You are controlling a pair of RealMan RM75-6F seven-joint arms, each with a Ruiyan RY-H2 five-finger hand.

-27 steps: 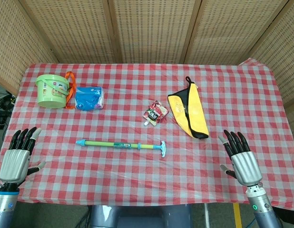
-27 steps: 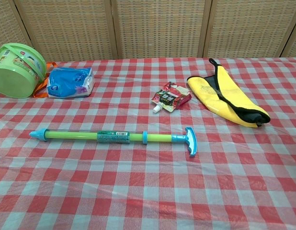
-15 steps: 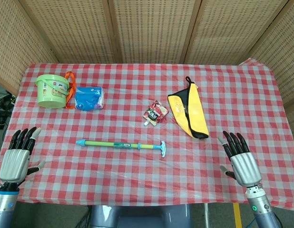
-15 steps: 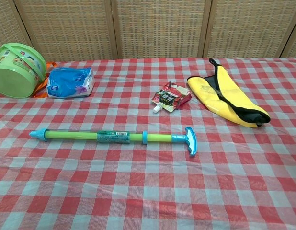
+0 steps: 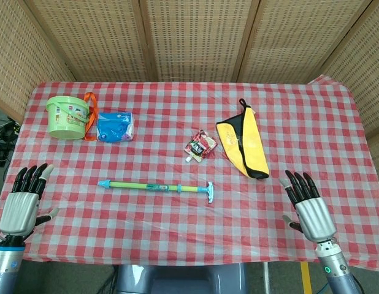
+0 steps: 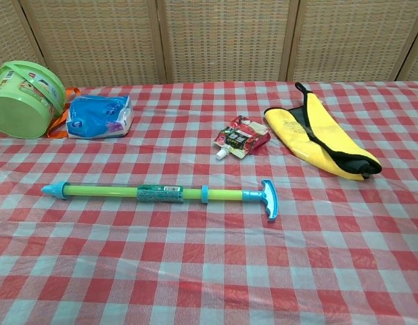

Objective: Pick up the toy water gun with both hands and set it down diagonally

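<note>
The toy water gun [image 5: 156, 187] is a long green tube with a blue nozzle at its left end and a blue T-handle at its right end. It lies nearly level across the checked tablecloth [image 5: 177, 233], also plain in the chest view as the water gun [image 6: 161, 193]. My left hand [image 5: 22, 205] hovers at the table's near left edge, fingers spread, holding nothing. My right hand [image 5: 309, 206] hovers at the near right edge, fingers spread, holding nothing. Both hands are well apart from the gun and show only in the head view.
A green bucket [image 5: 68, 116] with an orange strap and a blue tissue pack [image 5: 114, 126] sit at the back left. A red drink pouch [image 5: 200, 145] and a yellow-and-black pouch [image 5: 243, 144] lie right of centre. Wicker screens stand behind the table.
My right hand has drifted slightly down and left along the near edge. The left hand and the water gun have not moved.
</note>
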